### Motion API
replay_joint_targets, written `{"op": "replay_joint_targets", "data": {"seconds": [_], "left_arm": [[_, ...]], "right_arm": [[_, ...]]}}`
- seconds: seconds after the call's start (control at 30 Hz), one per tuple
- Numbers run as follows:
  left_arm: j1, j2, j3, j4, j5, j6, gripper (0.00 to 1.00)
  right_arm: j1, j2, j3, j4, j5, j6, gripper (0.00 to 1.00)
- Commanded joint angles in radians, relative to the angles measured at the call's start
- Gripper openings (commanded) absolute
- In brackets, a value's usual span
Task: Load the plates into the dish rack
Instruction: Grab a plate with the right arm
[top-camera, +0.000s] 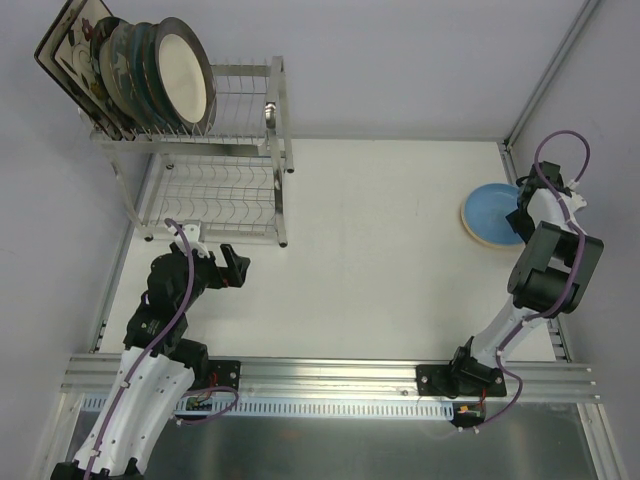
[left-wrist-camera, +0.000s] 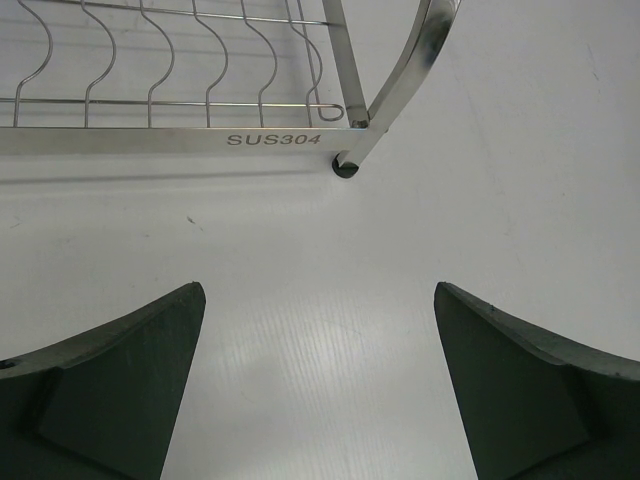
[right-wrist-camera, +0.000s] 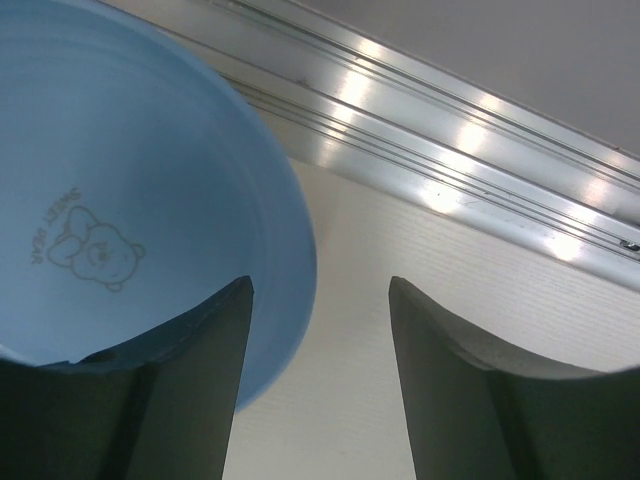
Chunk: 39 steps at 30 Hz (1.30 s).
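The silver two-tier dish rack stands at the far left. Its upper tier holds square floral plates, dark teal plates and a round dark-rimmed cream plate, all on edge. A light blue plate lies flat at the far right, with a pale rim showing under its near edge. My right gripper is open at this plate's right edge. In the right wrist view one finger is over the blue plate and the other is over the table, with the gripper straddling the rim. My left gripper is open and empty.
The left wrist view shows the left gripper above bare white table, just in front of the rack's lower frame and its corner foot. An aluminium rail runs along the table's right edge beside the blue plate.
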Motion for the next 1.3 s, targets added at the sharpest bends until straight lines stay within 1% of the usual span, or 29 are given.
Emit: {"op": "replay_joint_targets", "data": {"seconds": [0.0,0.13,0.47,0.63,0.67,0.73,0.77,0.87,0.9,0.93,0.97,1.03,1.1,1.27], "left_arm": [[-0.009,0.004,-0.010,0.043,0.020,0.017,0.99],[-0.009,0.007,-0.010,0.043,0.021,0.017,0.99],[-0.009,0.010,-0.010,0.044,0.023,0.013,0.99],[-0.009,0.008,-0.012,0.044,0.023,0.013,0.99],[-0.009,0.010,-0.012,0.044,0.023,0.013,0.99],[-0.009,0.010,-0.012,0.043,0.026,0.010,0.99],[-0.009,0.010,-0.012,0.044,0.026,0.012,0.99],[-0.009,0.012,-0.010,0.044,0.026,0.013,0.99],[-0.009,0.015,-0.010,0.043,0.026,0.013,0.99],[-0.009,0.013,-0.010,0.044,0.028,0.012,0.99],[-0.007,0.016,-0.010,0.044,0.031,0.013,0.99],[-0.009,0.019,-0.009,0.046,0.032,0.015,0.99],[-0.007,0.016,-0.009,0.044,0.034,0.017,0.99],[-0.009,0.015,-0.009,0.047,0.032,0.018,0.99]], "right_arm": [[-0.021,0.001,0.007,0.017,0.025,0.011,0.60],[-0.027,0.025,0.011,0.046,0.001,-0.013,0.58],[-0.033,0.076,0.020,0.085,-0.012,-0.038,0.48],[-0.035,0.087,0.022,0.098,-0.017,-0.047,0.38],[-0.035,0.085,0.019,0.103,-0.020,-0.049,0.33],[-0.033,0.084,0.016,0.106,-0.029,-0.055,0.29],[-0.033,0.082,0.013,0.111,-0.035,-0.058,0.23],[-0.026,0.076,0.004,0.114,-0.057,-0.075,0.15],[-0.023,0.073,-0.001,0.121,-0.061,-0.081,0.11],[-0.013,0.072,-0.012,0.126,-0.078,-0.087,0.09],[-0.007,0.067,-0.016,0.137,-0.090,-0.102,0.04],[0.016,0.058,-0.029,0.146,-0.112,-0.118,0.00],[0.039,0.050,-0.039,0.152,-0.140,-0.142,0.00],[0.143,0.027,-0.039,0.132,-0.181,-0.176,0.01]]}}
